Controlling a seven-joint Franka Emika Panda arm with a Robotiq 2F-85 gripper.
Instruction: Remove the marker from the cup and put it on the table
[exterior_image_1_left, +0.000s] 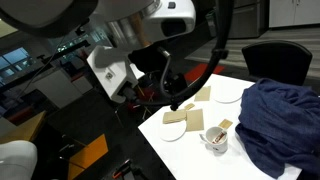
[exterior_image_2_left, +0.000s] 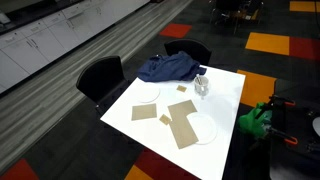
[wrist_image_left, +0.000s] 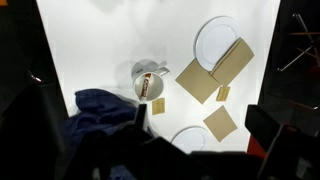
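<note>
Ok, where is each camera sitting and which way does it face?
Exterior view: close beside the arm, looking past it down at the table; arm links fill the top.
Exterior view: high and far off, looking down on the whole table; no robot part clearly shows.
Wrist view: above the table, looking straight down on the cup holding the marker; dark blurred robot parts along the lower edge.
Shared: all three show cup, cloth and plates.
</note>
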